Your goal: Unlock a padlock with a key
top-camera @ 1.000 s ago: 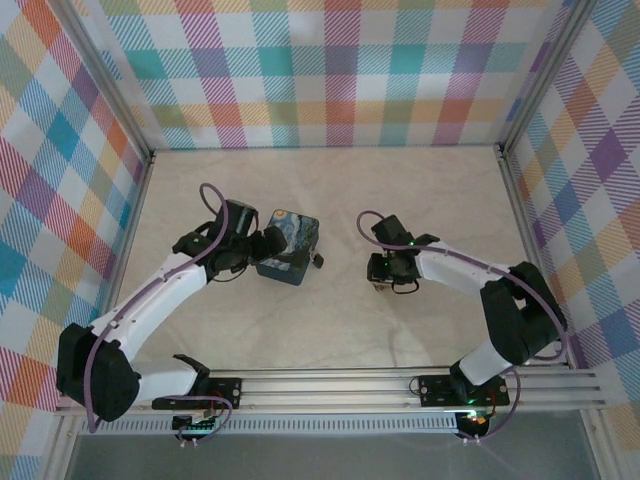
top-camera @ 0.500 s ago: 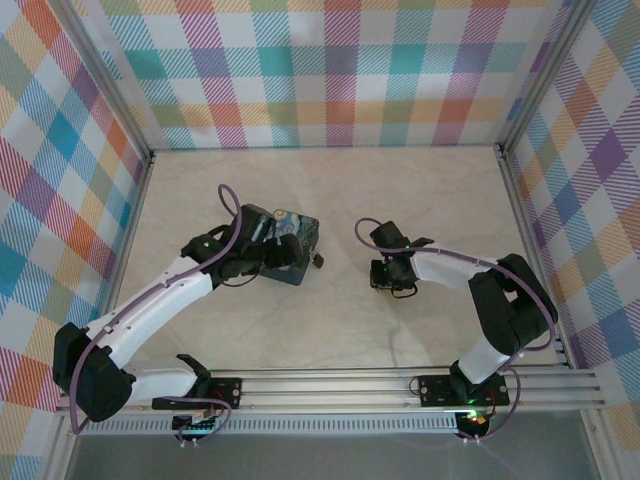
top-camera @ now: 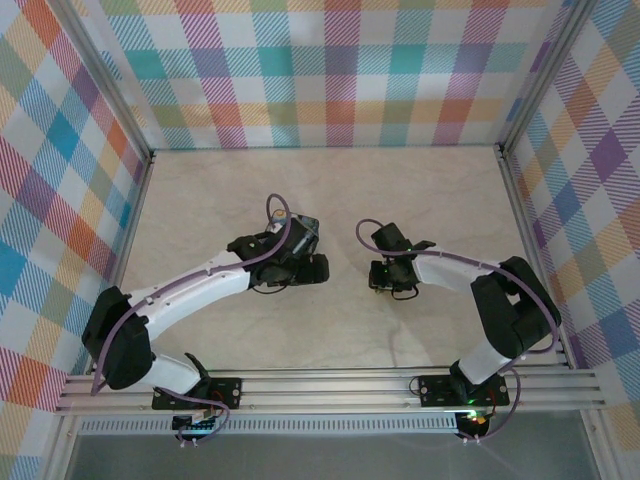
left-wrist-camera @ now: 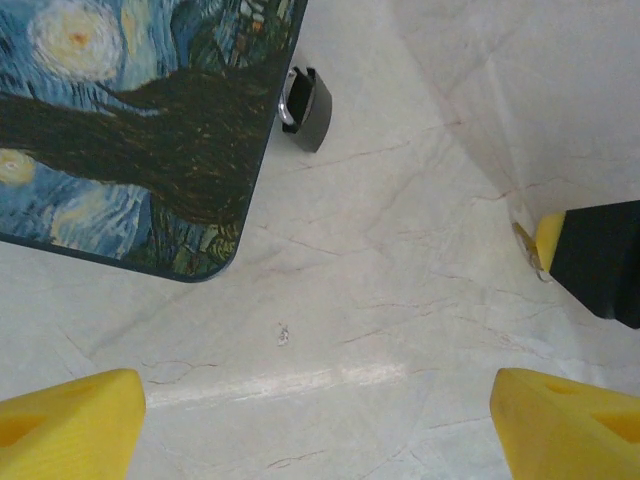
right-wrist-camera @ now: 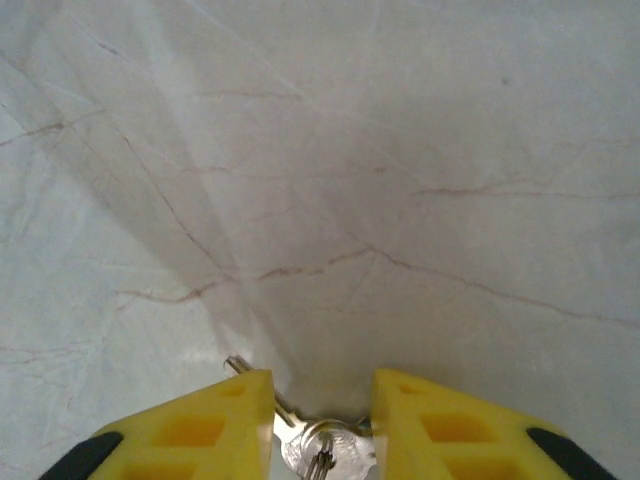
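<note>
The padlock (left-wrist-camera: 306, 100), dark with a silvery shackle, lies on the table against the right edge of the painted box (left-wrist-camera: 130, 130). My left gripper (left-wrist-camera: 320, 428) hovers over bare table just short of the padlock, its yellow fingertips (left-wrist-camera: 70, 420) wide apart and nothing between them. In the top view the left gripper (top-camera: 305, 266) covers most of the box. My right gripper (right-wrist-camera: 322, 420) points down at the table with the silvery key (right-wrist-camera: 325, 452) pinched between its fingers, the blade poking out to the left. The right gripper (top-camera: 388, 284) sits a short way right of the left one.
The right gripper's black body and yellow tip (left-wrist-camera: 590, 255) show at the right edge of the left wrist view. The pale marbled table (top-camera: 330, 190) is walled by plaid panels (top-camera: 330, 70). A metal rail (top-camera: 330, 385) runs along the near edge.
My left arm has swung right and over the box, bringing its gripper down beside the padlock. The right gripper has stayed almost where it was over the key.
</note>
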Motion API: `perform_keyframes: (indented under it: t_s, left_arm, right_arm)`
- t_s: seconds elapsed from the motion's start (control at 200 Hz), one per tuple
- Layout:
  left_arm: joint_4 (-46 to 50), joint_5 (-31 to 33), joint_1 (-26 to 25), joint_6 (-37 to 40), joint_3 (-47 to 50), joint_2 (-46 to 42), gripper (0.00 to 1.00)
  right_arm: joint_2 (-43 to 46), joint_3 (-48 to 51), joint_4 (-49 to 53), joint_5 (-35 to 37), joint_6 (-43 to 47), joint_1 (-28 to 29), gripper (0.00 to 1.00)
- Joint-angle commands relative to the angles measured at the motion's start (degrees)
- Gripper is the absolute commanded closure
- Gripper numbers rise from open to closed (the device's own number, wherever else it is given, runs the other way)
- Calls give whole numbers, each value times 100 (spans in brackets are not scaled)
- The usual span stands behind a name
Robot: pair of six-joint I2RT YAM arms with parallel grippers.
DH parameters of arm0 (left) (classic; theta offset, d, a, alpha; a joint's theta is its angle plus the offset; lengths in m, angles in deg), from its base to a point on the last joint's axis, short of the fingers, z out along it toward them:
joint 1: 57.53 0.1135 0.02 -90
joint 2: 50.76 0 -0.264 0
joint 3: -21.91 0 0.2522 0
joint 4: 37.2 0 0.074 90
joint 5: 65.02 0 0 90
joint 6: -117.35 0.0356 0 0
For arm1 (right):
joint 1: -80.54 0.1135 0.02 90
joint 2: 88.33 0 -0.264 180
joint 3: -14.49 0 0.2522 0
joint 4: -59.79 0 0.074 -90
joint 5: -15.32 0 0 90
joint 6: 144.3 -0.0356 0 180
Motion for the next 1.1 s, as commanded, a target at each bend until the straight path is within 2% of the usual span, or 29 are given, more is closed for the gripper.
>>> perform_keyframes:
  t_s: [0.0, 0.275, 0.47, 0.58, 0.71, 0.86, 0.98, 1.095]
  left_arm:
    - [-78, 20, -65, -165, 78, -92, 10]
    - [10, 127, -65, -89, 5, -167, 10]
    - [-101, 56, -58, -110, 3, -109, 10]
    - [-126, 110, -57, -143, 18, -103, 9]
    - [-172, 97, -58, -160, 53, -94, 9]
    - [-163, 161, -58, -157, 144, -206, 9]
    - [-146, 172, -57, -165, 202, -287, 10]
    - [-137, 209, -59, -172, 220, -337, 10]
  right_arm:
    - [334, -66, 432, -107, 45, 12, 65]
    - [830, 165, 570, -195, -175, 21, 61]
    - [674, 395, 465, -416, -539, 39, 56]
    - [642, 588, 113, -652, -853, 39, 47]
    - [378, 579, -97, -593, -1027, 38, 46]
    - [15, 512, -342, -531, -1132, 29, 51]
    - [-215, 477, -466, -403, -1247, 30, 60]
    - [-405, 416, -585, -366, -1291, 31, 64]
